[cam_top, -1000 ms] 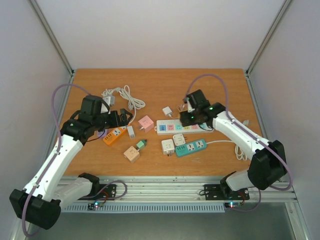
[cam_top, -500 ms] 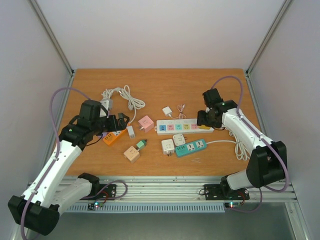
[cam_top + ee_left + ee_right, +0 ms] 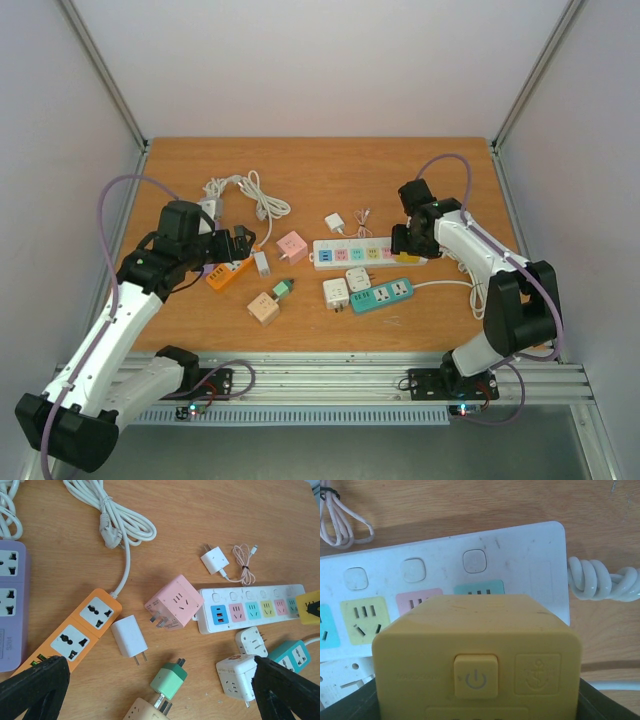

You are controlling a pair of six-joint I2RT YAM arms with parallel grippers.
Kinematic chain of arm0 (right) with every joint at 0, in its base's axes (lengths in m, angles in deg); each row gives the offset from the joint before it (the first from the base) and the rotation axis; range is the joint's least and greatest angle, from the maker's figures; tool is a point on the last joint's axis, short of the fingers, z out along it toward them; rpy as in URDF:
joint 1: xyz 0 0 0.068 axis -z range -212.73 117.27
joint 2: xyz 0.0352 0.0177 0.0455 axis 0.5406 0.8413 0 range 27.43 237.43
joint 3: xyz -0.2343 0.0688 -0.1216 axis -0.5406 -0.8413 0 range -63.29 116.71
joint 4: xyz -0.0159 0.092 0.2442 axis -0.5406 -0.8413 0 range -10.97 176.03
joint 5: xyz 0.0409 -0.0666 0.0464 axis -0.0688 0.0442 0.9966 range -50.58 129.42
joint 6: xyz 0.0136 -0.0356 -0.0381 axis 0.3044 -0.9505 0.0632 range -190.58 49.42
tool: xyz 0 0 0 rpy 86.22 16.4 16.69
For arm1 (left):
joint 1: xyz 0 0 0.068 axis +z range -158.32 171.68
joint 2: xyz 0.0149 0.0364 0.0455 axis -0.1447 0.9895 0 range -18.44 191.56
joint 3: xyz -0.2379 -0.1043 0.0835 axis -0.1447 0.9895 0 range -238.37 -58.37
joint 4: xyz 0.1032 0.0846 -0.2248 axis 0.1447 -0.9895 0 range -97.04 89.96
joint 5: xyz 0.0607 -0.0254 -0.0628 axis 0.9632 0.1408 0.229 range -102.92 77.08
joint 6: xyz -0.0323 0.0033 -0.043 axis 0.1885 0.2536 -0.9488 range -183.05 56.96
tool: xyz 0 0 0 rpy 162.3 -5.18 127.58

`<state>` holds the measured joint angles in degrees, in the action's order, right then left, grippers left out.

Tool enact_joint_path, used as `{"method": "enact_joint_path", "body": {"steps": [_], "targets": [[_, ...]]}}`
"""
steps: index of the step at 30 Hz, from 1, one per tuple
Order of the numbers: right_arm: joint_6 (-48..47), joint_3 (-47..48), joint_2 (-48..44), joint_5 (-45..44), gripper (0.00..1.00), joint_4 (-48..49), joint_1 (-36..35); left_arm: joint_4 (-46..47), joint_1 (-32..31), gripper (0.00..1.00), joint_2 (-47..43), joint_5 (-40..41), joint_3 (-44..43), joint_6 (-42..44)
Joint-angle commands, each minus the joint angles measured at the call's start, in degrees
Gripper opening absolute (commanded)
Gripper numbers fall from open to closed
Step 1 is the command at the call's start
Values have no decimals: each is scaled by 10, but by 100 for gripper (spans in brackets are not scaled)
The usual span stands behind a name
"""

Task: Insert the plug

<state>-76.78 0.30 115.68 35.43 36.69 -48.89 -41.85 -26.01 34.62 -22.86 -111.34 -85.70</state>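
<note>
- Right gripper (image 3: 408, 240): closed on the yellow cube adapter (image 3: 475, 650); its dark fingers flank the cube's two sides in the right wrist view.
- Yellow cube adapter: positioned over the right end of the white power strip (image 3: 365, 252), covering the lower part of the pink and teal sockets. Its power-button face points toward the wrist camera. Whether the pins are seated in a socket cannot be determined.
- White power strip: lies right of the desk centre, long axis parallel to the near edge, with its coiled cable leading off toward the right edge.
- Left gripper (image 3: 243, 240): jaws spread wide, holding nothing, above the left half of the desk.
- Orange power strip (image 3: 75, 635): under the left gripper, angled toward the near-left corner.
- Pink cube adapter (image 3: 174, 602): between the orange and white strips, with a white charger (image 3: 129, 641) just beside it.
</note>
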Motion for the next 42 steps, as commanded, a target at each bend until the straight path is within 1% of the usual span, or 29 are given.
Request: {"method": "enact_joint_path", "body": {"steps": [1,14,20,27,36,42], "targets": [[-13,14,3,-16,37,17,2,9,2,99,-3,11,3,10],[-20,0,14,-14,37,49,2,9,4,99,-2,13,4,10],[-15,-12,20,-37,37,53,2,10,5,99,-2,10,5,10],[-8,-23,21,-42,37,57,2,11,5,99,-1,11,5,10],[-1,-45,24,-28,37,66,2,10,6,99,-2,10,6,9],[-14,-46,45,-12,37,65,2,12,6,99,-1,7,6,9]]}}
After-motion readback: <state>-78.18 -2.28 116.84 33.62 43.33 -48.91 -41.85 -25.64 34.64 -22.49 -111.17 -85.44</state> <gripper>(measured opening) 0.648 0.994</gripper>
